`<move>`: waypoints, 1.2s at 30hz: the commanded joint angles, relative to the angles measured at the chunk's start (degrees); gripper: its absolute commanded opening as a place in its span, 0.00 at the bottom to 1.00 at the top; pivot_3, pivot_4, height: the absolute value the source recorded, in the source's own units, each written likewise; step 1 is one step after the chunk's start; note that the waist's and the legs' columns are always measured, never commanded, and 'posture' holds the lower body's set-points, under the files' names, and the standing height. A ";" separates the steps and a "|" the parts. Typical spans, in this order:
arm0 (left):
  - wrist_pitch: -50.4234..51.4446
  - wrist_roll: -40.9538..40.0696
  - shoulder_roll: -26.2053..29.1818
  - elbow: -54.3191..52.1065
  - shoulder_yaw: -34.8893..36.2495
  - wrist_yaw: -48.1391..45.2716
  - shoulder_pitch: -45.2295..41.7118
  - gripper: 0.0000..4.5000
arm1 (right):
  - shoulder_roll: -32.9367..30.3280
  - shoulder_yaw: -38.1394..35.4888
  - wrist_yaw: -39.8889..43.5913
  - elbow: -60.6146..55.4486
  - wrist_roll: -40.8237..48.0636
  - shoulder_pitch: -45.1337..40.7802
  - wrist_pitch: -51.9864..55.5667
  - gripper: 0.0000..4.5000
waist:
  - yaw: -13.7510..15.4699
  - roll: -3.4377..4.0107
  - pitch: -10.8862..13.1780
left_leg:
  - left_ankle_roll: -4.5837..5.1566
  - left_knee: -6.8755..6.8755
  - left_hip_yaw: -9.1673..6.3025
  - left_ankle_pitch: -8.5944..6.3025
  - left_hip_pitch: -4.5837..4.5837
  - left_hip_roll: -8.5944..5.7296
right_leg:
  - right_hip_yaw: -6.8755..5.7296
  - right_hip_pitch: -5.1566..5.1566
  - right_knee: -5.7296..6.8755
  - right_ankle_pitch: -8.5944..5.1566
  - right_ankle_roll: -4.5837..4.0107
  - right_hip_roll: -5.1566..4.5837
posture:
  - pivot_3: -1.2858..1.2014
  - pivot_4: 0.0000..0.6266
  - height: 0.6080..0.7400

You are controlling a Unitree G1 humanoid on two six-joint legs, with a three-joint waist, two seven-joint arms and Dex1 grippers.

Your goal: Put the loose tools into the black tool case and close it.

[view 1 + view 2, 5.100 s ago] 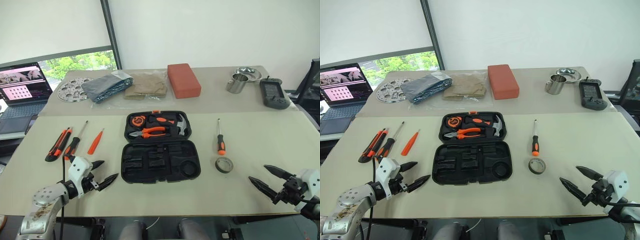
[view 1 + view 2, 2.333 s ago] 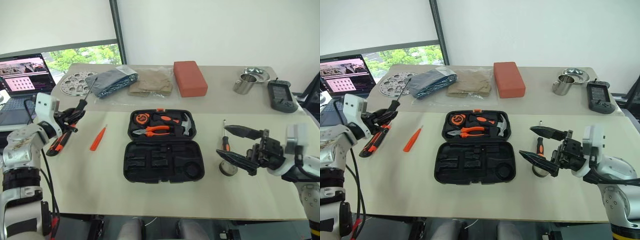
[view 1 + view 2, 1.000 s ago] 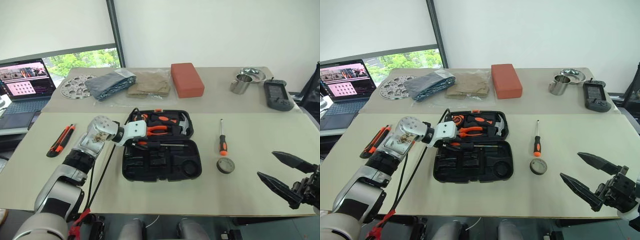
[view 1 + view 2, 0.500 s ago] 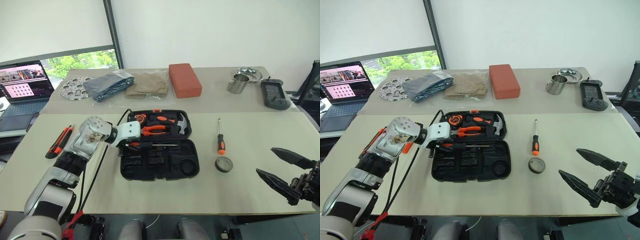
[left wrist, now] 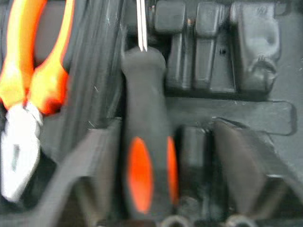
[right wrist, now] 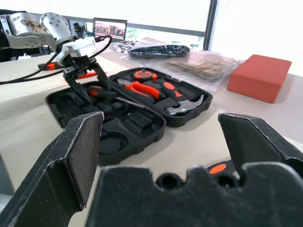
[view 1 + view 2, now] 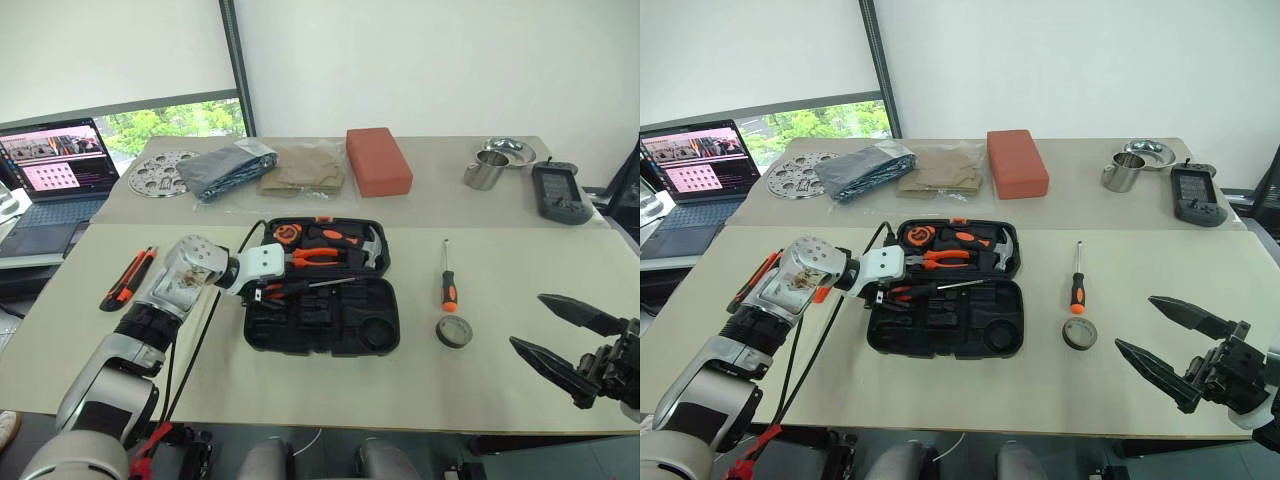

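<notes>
The black case (image 7: 945, 300) lay open in the middle of the table (image 7: 940, 385), pliers (image 7: 940, 259) in its lid. The left gripper (image 7: 887, 291) hung over the case's left part with fingers spread, a screwdriver (image 5: 144, 161) lying between them in the tray, not gripped. The right gripper (image 7: 1160, 343) hovered wide open and empty near the table's right front corner. Another screwdriver (image 7: 1076, 279) and the tape roll (image 7: 1079, 334) lay right of the case, the knife (image 7: 127, 279) near the left edge.

beige table (image 7: 300, 380), white wall (image 7: 420, 60) (window (image 7: 170, 120) left)
</notes>
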 commanded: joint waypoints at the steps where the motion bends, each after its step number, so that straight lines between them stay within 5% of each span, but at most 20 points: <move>1: 3.83 -2.52 1.99 -7.63 6.07 2.42 -3.96 0.97 | 0.24 -1.31 0.51 -0.49 1.09 0.24 -1.34 1.00 | 0.05 0.00 0.03 | 0.00 0.01 0.00 0.00 0.00 0.00 | -0.02 -0.05 0.00 0.01 0.02 -0.02 | 0.52 0.24 1.00; 9: 13.02 -9.16 -0.12 -16.67 12.08 5.67 -2.74 0.97 | 0.23 -0.76 0.90 0.25 0.85 0.06 -1.66 1.00 | -0.16 0.15 -0.01 | 0.13 -0.04 -0.10 -0.07 -0.47 -0.04 | 0.01 -0.13 -0.17 0.16 -0.27 0.01 | 0.52 0.24 1.00; 11: 14.21 -10.38 -3.25 -16.07 13.41 9.82 -1.07 0.88 | 0.09 -0.50 1.01 0.50 0.78 -0.40 -1.63 1.00 | -0.13 0.18 -0.02 | 0.12 -0.03 -0.18 -0.07 -0.45 -0.06 | 0.00 -0.15 -0.17 0.16 -0.27 0.04 | 0.52 0.24 1.00; 22: 7.96 -13.69 -13.34 -12.34 16.54 20.40 11.54 0.01 | 0.43 -0.28 1.48 0.97 0.45 -0.98 -1.65 1.00 | -0.16 0.19 0.01 | 0.10 0.03 -0.27 -0.05 -0.46 -0.09 | 0.02 -0.07 -0.13 0.17 -0.29 0.03 | 0.52 0.24 1.00; 26: 7.97 -14.70 -16.50 -7.59 18.97 25.65 11.17 0.00 | 0.41 -0.19 1.43 0.90 0.42 -1.03 -1.66 1.00 | -0.09 0.18 0.01 | 0.10 0.05 -0.30 -0.05 -0.44 -0.12 | 0.00 -0.03 -0.15 0.17 -0.28 0.00 | 0.52 0.24 1.00; 36: -0.20 -5.60 -13.58 -2.47 9.93 23.33 12.29 0.00 | 0.20 0.10 1.10 0.31 0.44 -0.91 -1.25 1.00 | -0.18 0.19 0.01 | 0.09 0.03 -0.32 -0.05 -0.43 -0.15 | 0.01 0.02 -0.15 0.16 -0.28 0.02 | 0.52 0.24 1.00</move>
